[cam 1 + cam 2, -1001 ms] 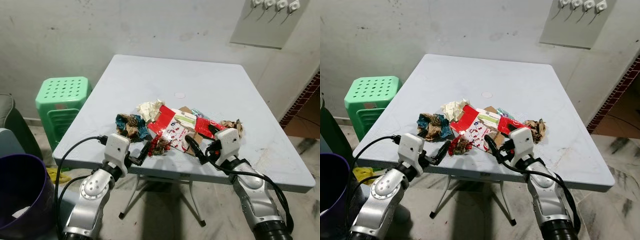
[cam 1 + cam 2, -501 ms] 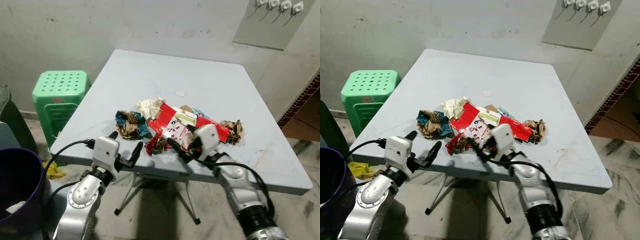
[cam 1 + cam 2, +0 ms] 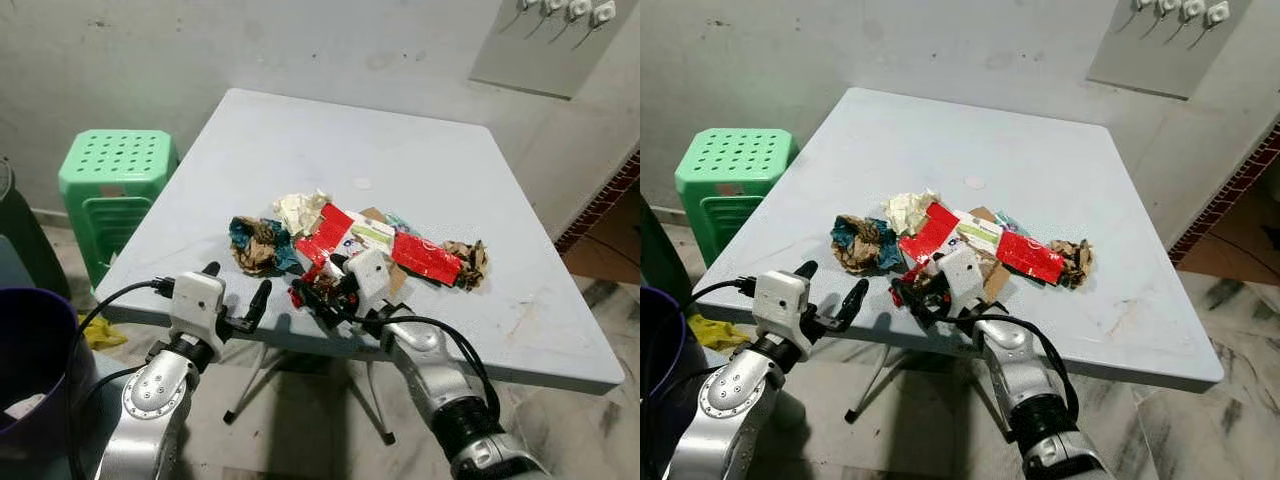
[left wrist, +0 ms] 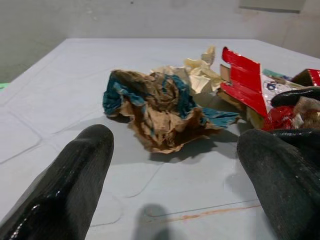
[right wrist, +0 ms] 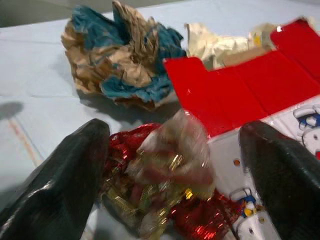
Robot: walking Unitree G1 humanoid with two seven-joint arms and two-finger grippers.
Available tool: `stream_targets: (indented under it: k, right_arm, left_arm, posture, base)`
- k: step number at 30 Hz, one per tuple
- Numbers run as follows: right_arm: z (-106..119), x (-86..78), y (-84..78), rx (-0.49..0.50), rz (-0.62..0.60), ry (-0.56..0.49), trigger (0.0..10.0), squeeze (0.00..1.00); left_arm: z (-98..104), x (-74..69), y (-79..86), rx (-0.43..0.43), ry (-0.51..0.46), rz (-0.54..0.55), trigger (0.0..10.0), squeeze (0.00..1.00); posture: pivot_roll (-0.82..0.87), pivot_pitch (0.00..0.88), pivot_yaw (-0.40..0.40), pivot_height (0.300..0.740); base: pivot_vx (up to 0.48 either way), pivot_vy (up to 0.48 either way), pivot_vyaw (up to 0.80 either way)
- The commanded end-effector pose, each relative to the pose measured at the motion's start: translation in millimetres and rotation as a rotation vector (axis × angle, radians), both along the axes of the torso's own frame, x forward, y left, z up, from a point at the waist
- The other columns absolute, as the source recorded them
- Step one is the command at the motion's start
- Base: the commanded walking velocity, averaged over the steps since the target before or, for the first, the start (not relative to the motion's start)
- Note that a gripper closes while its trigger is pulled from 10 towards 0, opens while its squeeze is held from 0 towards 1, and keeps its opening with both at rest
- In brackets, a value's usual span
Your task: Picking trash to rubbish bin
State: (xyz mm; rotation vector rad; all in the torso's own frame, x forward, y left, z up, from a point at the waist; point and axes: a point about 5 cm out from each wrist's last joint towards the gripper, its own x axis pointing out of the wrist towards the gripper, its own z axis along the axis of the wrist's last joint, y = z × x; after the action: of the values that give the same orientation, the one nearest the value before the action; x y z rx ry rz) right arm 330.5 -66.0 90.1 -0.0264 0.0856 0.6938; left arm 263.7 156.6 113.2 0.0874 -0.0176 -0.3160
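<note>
A heap of trash lies on the pale blue table [image 3: 420,150]. It holds a blue-and-brown paper wad [image 3: 258,243], a cream wad [image 3: 301,211], a flattened red-and-white carton [image 3: 335,235] and a red packet [image 3: 425,257]. At the heap's front lies a shiny red foil wrapper [image 5: 165,195]. My right gripper [image 3: 318,288] is open, one finger [image 5: 55,185] on each side of this wrapper. My left gripper [image 3: 238,285] hovers open over the table's front edge, pointing at the blue-and-brown wad [image 4: 160,107], nothing between its fingers [image 4: 65,185].
A purple bin [image 3: 35,370] stands on the floor at my left, below table height. A green plastic stool [image 3: 115,180] sits beside the table's left edge. A brown paper wad [image 3: 470,260] lies at the heap's right end. A wall stands behind the table.
My right arm has swung left along the front of the heap, and its fingers now straddle the foil wrapper. My left gripper has drawn back to the left, away from that wrapper.
</note>
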Motion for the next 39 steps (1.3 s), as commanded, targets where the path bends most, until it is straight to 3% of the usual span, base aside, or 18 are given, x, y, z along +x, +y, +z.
stream_targets:
  k: [1,4,5,6,7,15,27,39]
  right_arm:
    - [-6,2.3,-7.9,-0.02,-0.037,0.041,10.0,0.0]
    - [-15,2.1,-14.5,-0.072,-0.075,0.065,10.0,0.0]
    - [-17,1.5,-16.6,-0.077,-0.08,0.073,7.9,0.0]
    - [-18,1.2,-17.9,-0.079,-0.082,0.078,7.9,0.0]
    - [-19,1.1,-24.0,-0.067,-0.098,0.071,0.0,0.0]
    - [-18,-1.5,-36.4,-0.035,-0.091,0.032,0.0,0.0]
    - [-10,-5.8,-40.9,0.129,-0.024,-0.008,0.0,0.0]
    - [1,-2.9,-47.0,0.199,-0.022,-0.064,0.0,0.0]
  left_arm:
    - [2,-2.0,-4.3,0.002,-0.002,-0.012,10.0,0.0]
    - [3,-2.6,-5.1,0.003,0.001,-0.013,10.0,0.0]
    - [3,-2.8,-5.2,0.004,0.001,-0.013,10.0,0.0]
    - [2,-2.9,-5.3,0.004,0.001,-0.013,10.0,0.0]
    - [3,-3.3,-5.7,0.004,0.002,-0.012,10.0,0.0]
    - [3,-3.2,-6.5,0.006,0.0,-0.007,10.0,0.0]
    - [4,0.8,-12.4,0.008,-0.003,-0.03,10.0,0.0]
    - [10,18.0,-19.8,0.005,-0.037,-0.059,10.0,0.0]
  posture:
    - [0.11,0.095,-0.139,0.74]
    - [0.11,0.099,-0.14,0.74]
    - [0.11,0.099,-0.141,0.74]
    - [0.11,0.099,-0.141,0.74]
    - [0.11,0.099,-0.146,0.74]
    - [0.11,0.096,-0.147,0.74]
    - [0.1,0.064,-0.136,0.74]
    - [0.09,0.009,-0.122,0.74]
  base:
    - [0.0,0.0,0.0]
    - [0.0,0.0,0.0]
    - [0.0,0.0,0.0]
    - [0.0,0.0,0.0]
    - [0.0,0.0,0.0]
    - [0.0,0.0,0.0]
    - [0.0,0.0,0.0]
    - [0.0,0.0,0.0]
